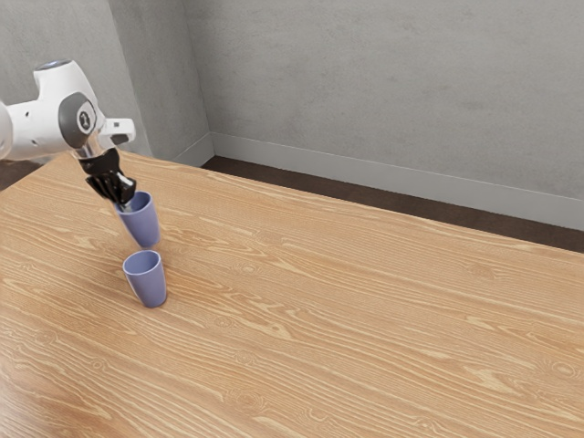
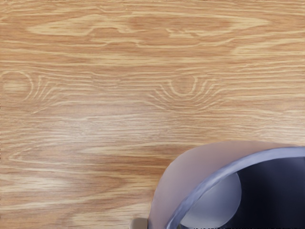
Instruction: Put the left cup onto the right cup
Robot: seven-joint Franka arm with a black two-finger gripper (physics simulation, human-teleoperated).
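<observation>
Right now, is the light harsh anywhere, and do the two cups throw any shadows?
Exterior view: soft, even light, no glare; the standing cup throws barely any shadow on the table. Wrist view: a dim, soft-edged shadow darkens the wood beside the held cup, and a pale sheen crosses the grain.

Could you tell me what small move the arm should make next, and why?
Probably shift the held cup over the standing cup before lowering: the gripper grips it tilted, close by but not yet lined up above that cup.
</observation>
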